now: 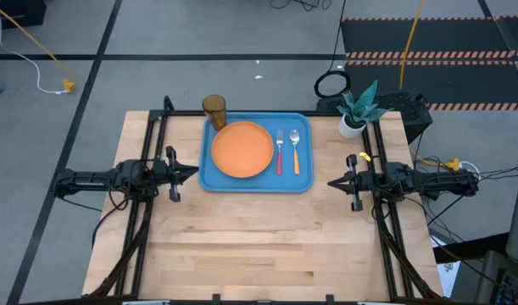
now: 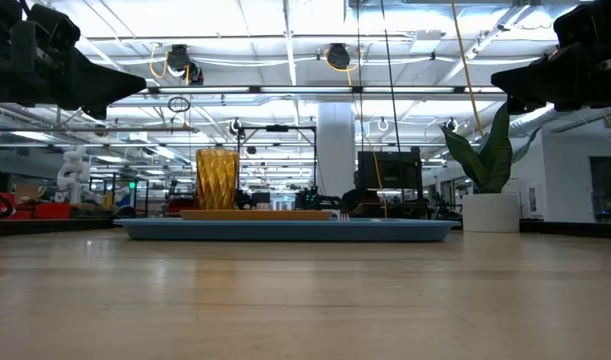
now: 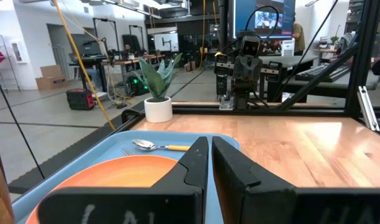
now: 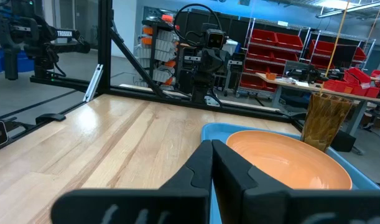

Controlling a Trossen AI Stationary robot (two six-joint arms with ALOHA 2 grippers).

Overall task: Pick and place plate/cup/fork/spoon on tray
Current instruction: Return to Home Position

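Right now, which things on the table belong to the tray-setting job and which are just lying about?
Job: tray, plate, fork, spoon, cup.
Lying about: potted plant, black ring beyond the table edge.

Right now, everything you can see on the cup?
The cup is a small translucent amber-brown tumbler, plastic by its look, with faceted walls in the low view. It stands upright at the tray's far left corner, next to the orange plate; whether it touches the plate is unclear. It looks empty. Neither gripper is near it.
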